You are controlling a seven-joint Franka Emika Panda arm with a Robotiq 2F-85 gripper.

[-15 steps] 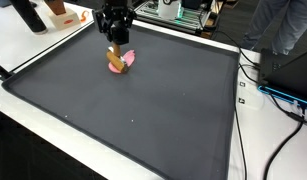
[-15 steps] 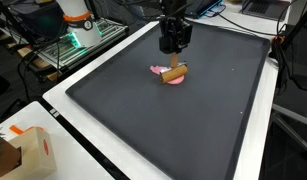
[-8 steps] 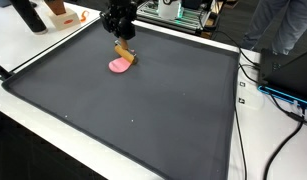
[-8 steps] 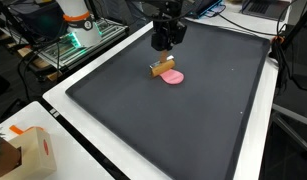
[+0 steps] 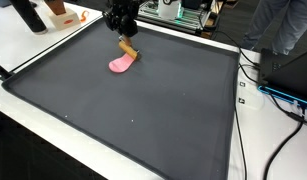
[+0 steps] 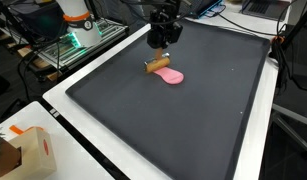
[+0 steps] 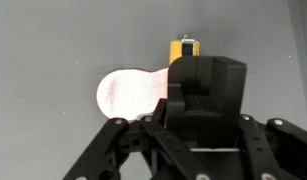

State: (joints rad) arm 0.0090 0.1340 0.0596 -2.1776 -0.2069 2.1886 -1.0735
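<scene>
My gripper [image 5: 121, 34] sits over the wooden roller beside the flat pink piece on the dark mat [image 5: 143, 110] (I can't tell whether the jaws clamp it).

Black gripper [image 5: 121, 38] of hard plastic, mostly dull, with a little shine along the edges in the wrist view. Brown stick [image 5: 127, 52] like bare wood, dull and plain, with an orange-yellow end and a tiny shiny bit, maybe metal, in the wrist view. Pink piece [image 7: 133, 92] smooth and soft-looking, like rubber or clay, with a faint gleam. Dark grey mat [image 5: 143, 115] dull, no shine, finely grainy like foam or cloth. White table [image 5: 28, 48] smooth and hard. Brown box [image 6: 28, 150] of dull cardboard. Black cables [image 5: 283, 150] of smooth rubbery plastic.
</scene>
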